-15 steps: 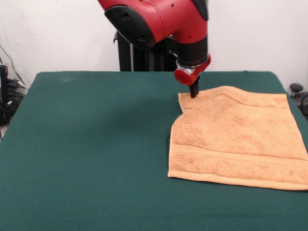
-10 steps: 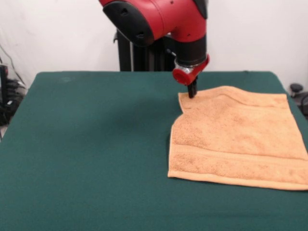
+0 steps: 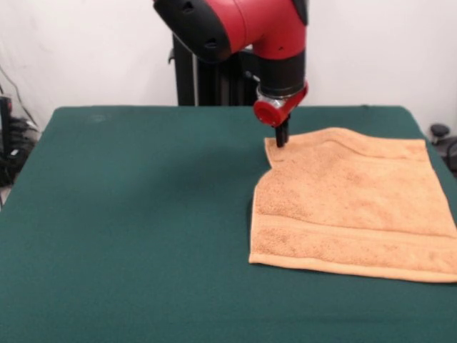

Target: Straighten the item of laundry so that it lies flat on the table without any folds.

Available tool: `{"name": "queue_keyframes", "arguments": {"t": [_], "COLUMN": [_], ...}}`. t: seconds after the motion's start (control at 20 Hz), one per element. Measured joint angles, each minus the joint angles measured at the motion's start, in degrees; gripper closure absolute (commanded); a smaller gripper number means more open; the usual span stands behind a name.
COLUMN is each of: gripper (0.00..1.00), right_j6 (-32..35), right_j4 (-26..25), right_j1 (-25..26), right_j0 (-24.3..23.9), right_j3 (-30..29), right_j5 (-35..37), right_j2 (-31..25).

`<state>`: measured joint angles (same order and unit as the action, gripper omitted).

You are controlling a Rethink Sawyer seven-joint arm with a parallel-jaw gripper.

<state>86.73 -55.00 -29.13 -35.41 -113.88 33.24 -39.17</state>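
Tool tips at far-left corner of the orange hand towel on tabletop; opening can't be told. Arm shifted slightly since earlier frame.

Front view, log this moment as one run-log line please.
gripper: at towel's far left corner, state unclear | towel: mostly flat, that corner creased | table: green | task: unfinished

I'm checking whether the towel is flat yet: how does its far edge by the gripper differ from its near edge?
The towel's far edge looks doubled over in a raised, wavy fold; the near edge lies single, straight and flat on the table. The far edge ends in a notched corner under the gripper; the near edge ends in a square corner. Both carry a woven band.
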Motion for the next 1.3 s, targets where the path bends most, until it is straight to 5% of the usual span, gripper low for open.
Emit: {"name": "queue_keyframes", "arguments": {"t": [1.3], "gripper": [1.0], "right_j6": [0.0], "right_j4": [0.0], "right_j1": [4.2], "right_j0": [2.3], "right_j3": [4.0], "right_j5": [2.0], "right_j2": [1.3]}}
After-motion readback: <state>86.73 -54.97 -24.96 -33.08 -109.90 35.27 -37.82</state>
